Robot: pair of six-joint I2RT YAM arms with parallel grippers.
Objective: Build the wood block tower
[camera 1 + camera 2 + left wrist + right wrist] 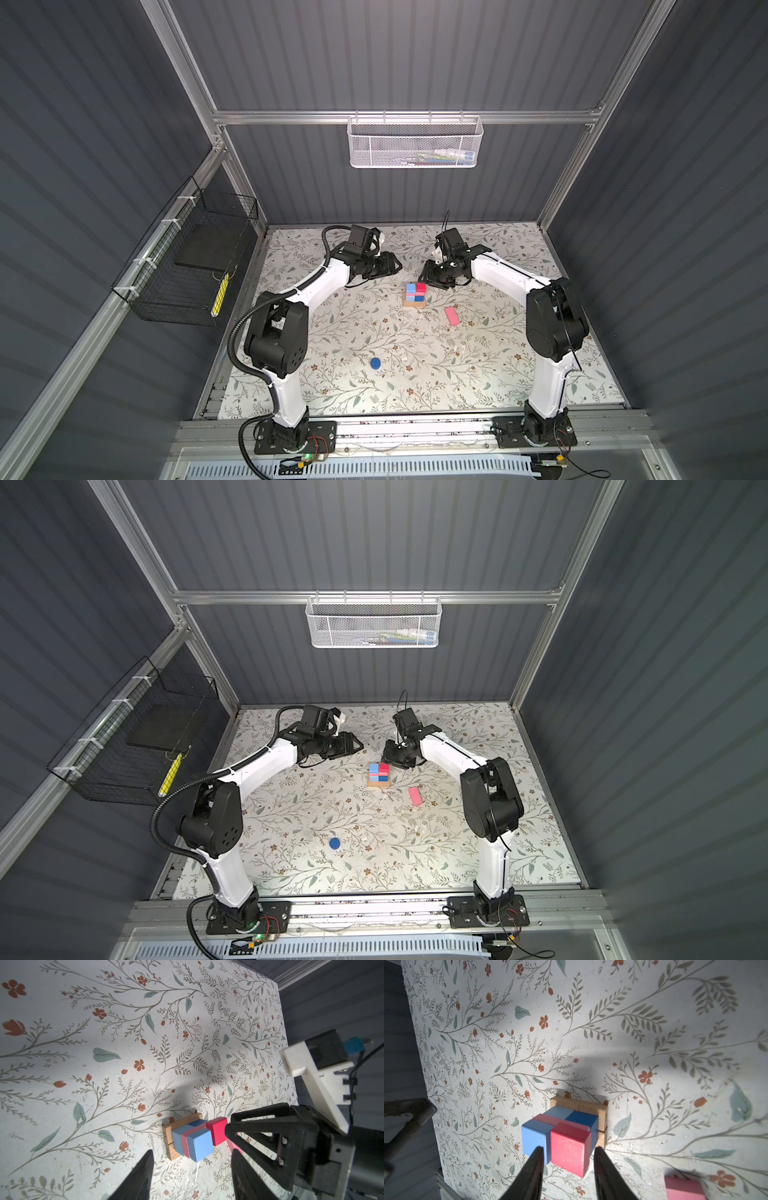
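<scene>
In both top views the tower (414,296) (378,776) stands mid-table: a tan base (581,1105), blue cubes (200,1142), a pink oblong on edge between them, and a red cube (569,1147) at the corner nearest my right gripper (568,1152). That gripper (422,279) is open, its fingers either side of the red cube with a small gap on each side. My left gripper (192,1153) (398,266) hangs open and empty to the tower's left. A second pink oblong (451,316) lies flat to the right. The dark blue disc (375,363) lies nearer the front.
A white mesh basket (415,141) hangs on the back rail, high above the table. A black wire basket (187,257) is fixed to the left wall. Dark ribbed walls close in the floral tabletop (498,374) on three sides.
</scene>
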